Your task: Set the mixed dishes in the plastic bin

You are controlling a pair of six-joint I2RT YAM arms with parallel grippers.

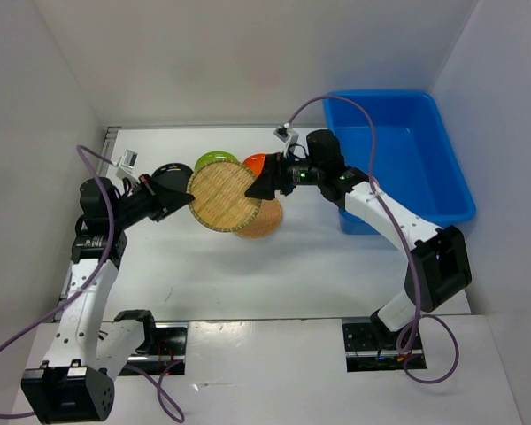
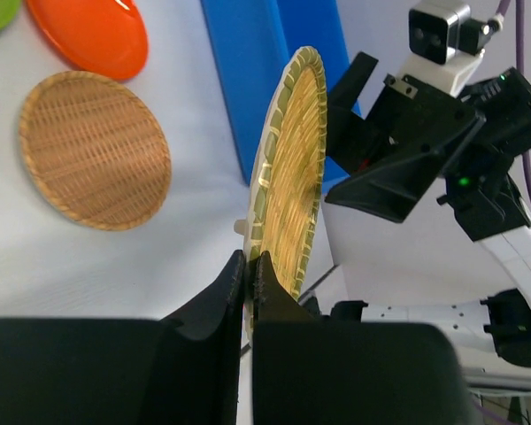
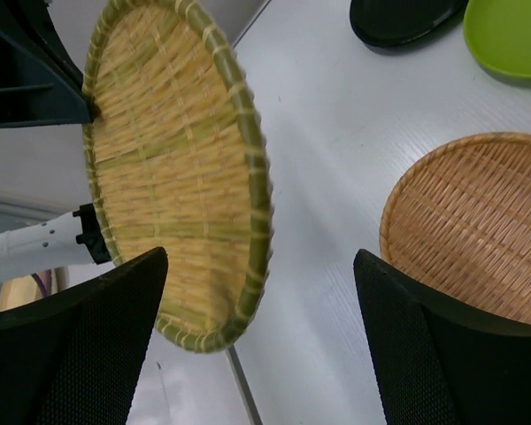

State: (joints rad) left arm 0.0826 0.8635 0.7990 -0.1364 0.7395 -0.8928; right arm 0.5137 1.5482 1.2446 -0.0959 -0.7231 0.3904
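We look into a white-walled enclosure with a white counter (image 1: 248,274). Above the counter's middle, a yellow-green woven round tray (image 1: 221,197) is held off the surface, roughly level. The left gripper (image 2: 250,261) is pinching its rim, fingers pressed onto the weave. The right gripper (image 1: 258,189) is spread wide at the opposite rim, which sits between its fingers. We cannot tell whether they touch it.

A tan woven round tray (image 1: 264,223) lies flat just beneath. Toward the far edge sit a small round orange plate (image 1: 255,162), a lime green plate (image 1: 214,159) and a black plate (image 1: 171,177). The large bright blue rectangular plastic bin (image 1: 398,150) stands at the far right corner.
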